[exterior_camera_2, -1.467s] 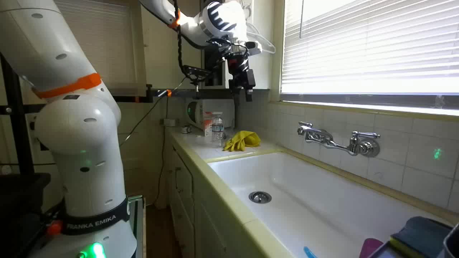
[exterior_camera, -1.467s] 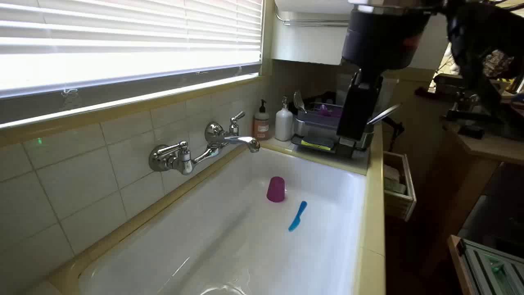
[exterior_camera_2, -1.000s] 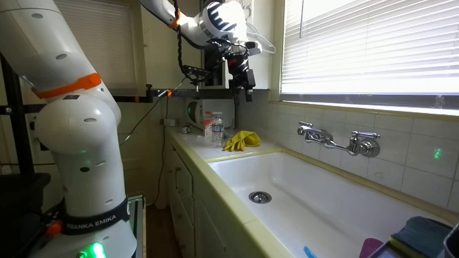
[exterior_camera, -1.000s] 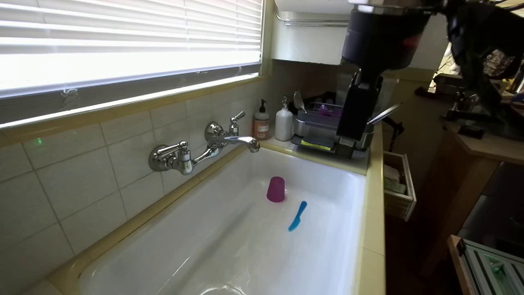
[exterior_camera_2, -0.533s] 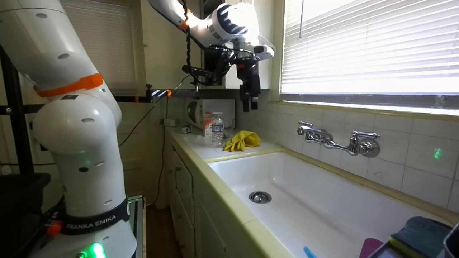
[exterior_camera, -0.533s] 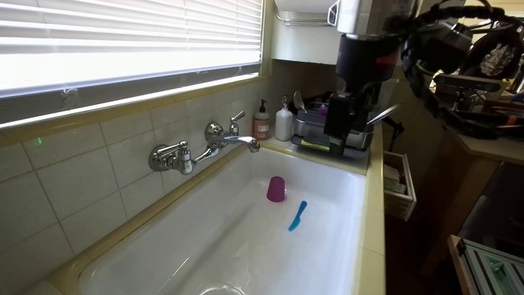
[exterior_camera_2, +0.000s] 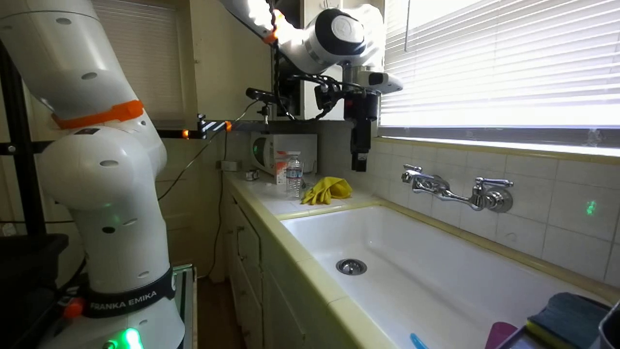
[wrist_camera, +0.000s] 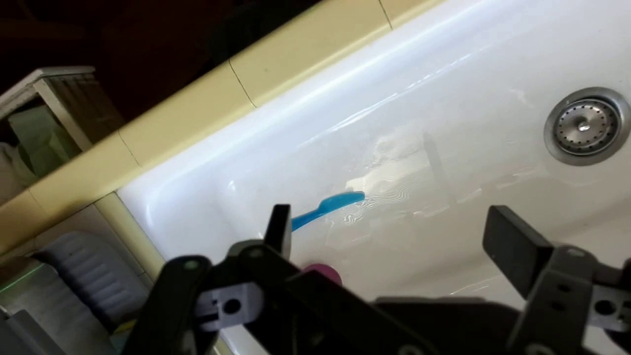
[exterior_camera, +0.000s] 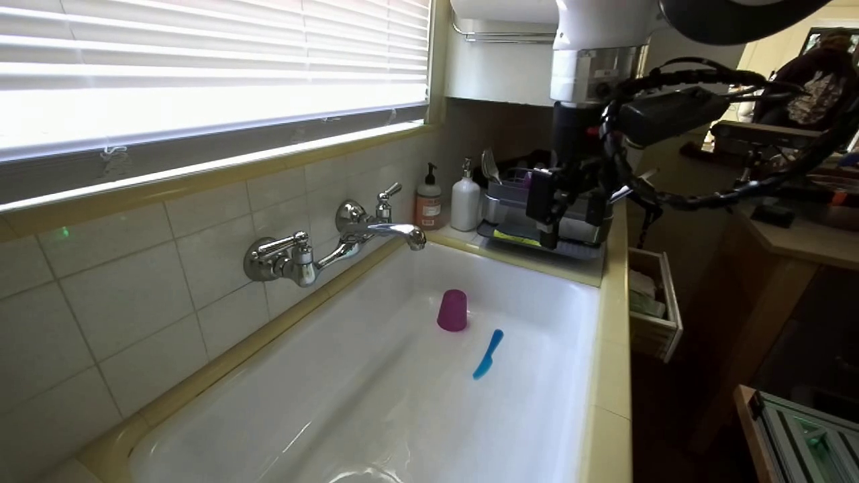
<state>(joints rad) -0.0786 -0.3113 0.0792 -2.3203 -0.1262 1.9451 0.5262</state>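
My gripper [wrist_camera: 394,231] stands wide open in the wrist view, with nothing between its finger pads [wrist_camera: 515,249]. In an exterior view the gripper [exterior_camera_2: 359,164] hangs in the air, pointing down, well above the white sink [exterior_camera_2: 411,271]. On the sink floor lies a blue plastic knife [exterior_camera: 488,354]. From the wrist, the knife [wrist_camera: 340,201] shows below the gripper, its handle end hidden behind a finger. Close by, a purple cup [exterior_camera: 453,310] stands upside down in the sink. The gripper's linkage covers most of this cup [wrist_camera: 325,270] in the wrist view.
A chrome faucet [exterior_camera: 396,231] juts from the tiled wall over the sink. Two pump bottles, one white [exterior_camera: 465,201], stand beside a dish rack [exterior_camera: 500,208] at the sink's end. Yellow gloves [exterior_camera_2: 329,190] and a water bottle [exterior_camera_2: 293,179] sit opposite. A drawer [exterior_camera: 654,312] stands open.
The arm has shifted sideways, and the gripper has come lower and turned about its axis. It has stayed open. The knife and the cup lie where they were.
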